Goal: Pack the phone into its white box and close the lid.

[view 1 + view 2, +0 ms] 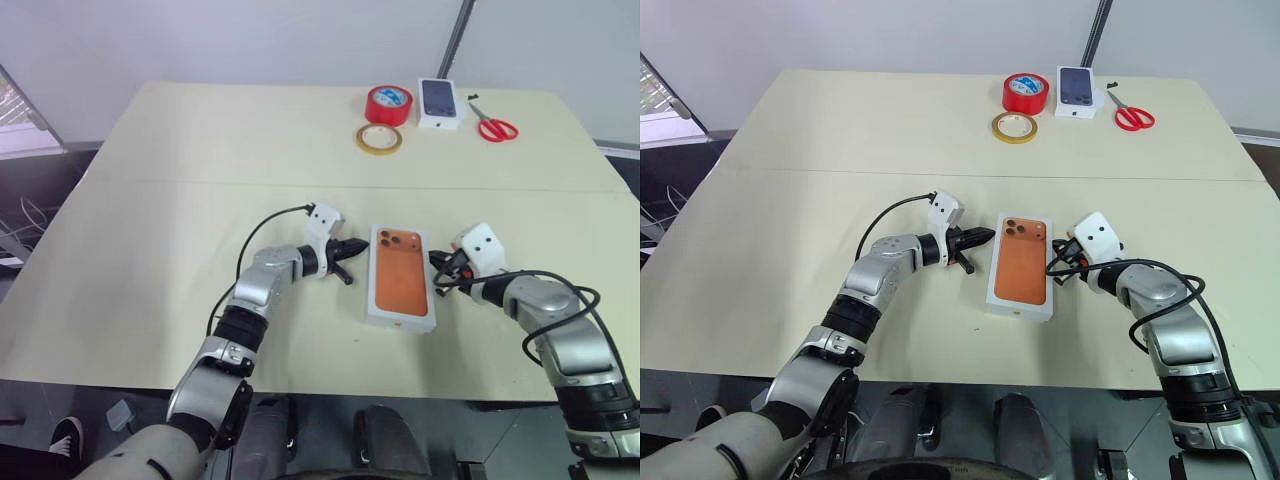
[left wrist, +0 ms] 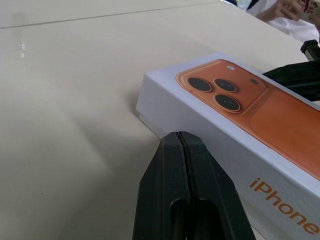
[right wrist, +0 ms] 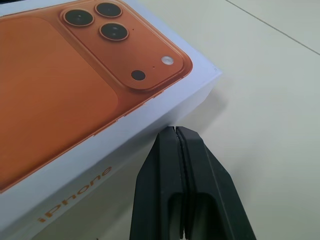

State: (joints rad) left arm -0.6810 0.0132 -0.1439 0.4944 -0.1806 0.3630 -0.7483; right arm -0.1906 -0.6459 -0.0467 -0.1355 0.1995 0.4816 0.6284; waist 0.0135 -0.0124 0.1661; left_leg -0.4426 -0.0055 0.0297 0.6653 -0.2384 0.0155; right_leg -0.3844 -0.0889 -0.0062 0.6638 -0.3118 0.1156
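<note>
The lid (image 1: 400, 275), white with an orange phone picture on top, lies flat on the table in front of me, covering the white box. A thin strip of the white box (image 2: 150, 123) shows under the lid's corner. The phone is hidden. My left gripper (image 1: 356, 247) is shut and empty, its tips just off the lid's left long side, near the end with the printed cameras. My right gripper (image 1: 437, 264) is shut and empty too, its tips close to the lid's right long side. In the right wrist view, the right fingertips (image 3: 175, 135) sit just short of the lid's wall (image 3: 100, 150).
At the table's far side lie a red tape roll (image 1: 388, 104), a yellowish tape roll (image 1: 379, 138), a small white box with a dark phone picture (image 1: 441, 102) and red scissors (image 1: 494, 125). The table's front edge (image 1: 330, 395) runs close below the lid.
</note>
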